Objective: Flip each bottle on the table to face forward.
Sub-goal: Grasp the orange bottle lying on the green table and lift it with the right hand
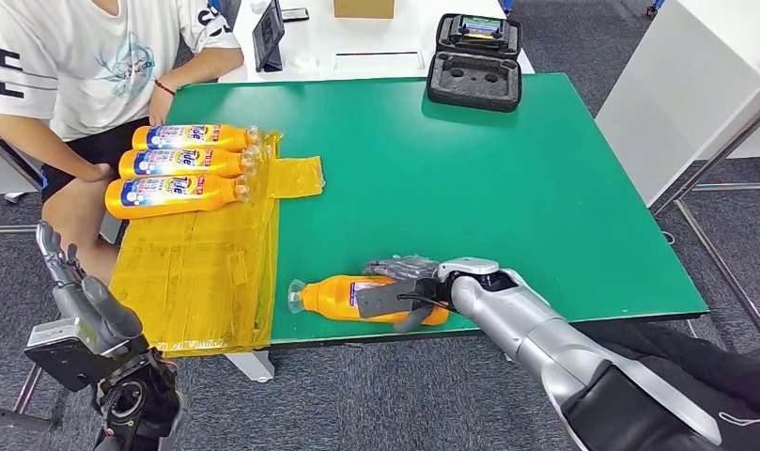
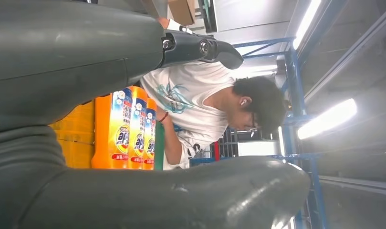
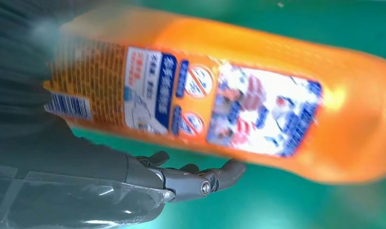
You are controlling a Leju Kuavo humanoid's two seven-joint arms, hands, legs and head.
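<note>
three bottles [image 1: 183,162] lie beside person's arm [image 1: 38,141].

Counter [image 1: 507,178]: green-topped, dark-edged, seen from above.
Yellow plastic sheet [image 1: 202,268]: spread over the counter's left part, hanging over the near edge.
Three orange plastic bottles [image 1: 183,164]: lying side by side on the sheet's far end, blue-and-white labels up, caps pointing right.
Fourth orange plastic bottle [image 1: 333,296]: lying near the counter's front edge, clear cap toward the sheet, label mostly hidden.
Right robot hand [image 1: 404,299]: grey, over this bottle's body, fingers open.
Left robot hand [image 1: 75,287]: raised off the counter's left side, fingers apart, holding nothing.
Person in white T-shirt [image 1: 85,66]: seated at the far left corner.
Black foam-lined case [image 1: 474,61]: open, at the far edge.
</note>
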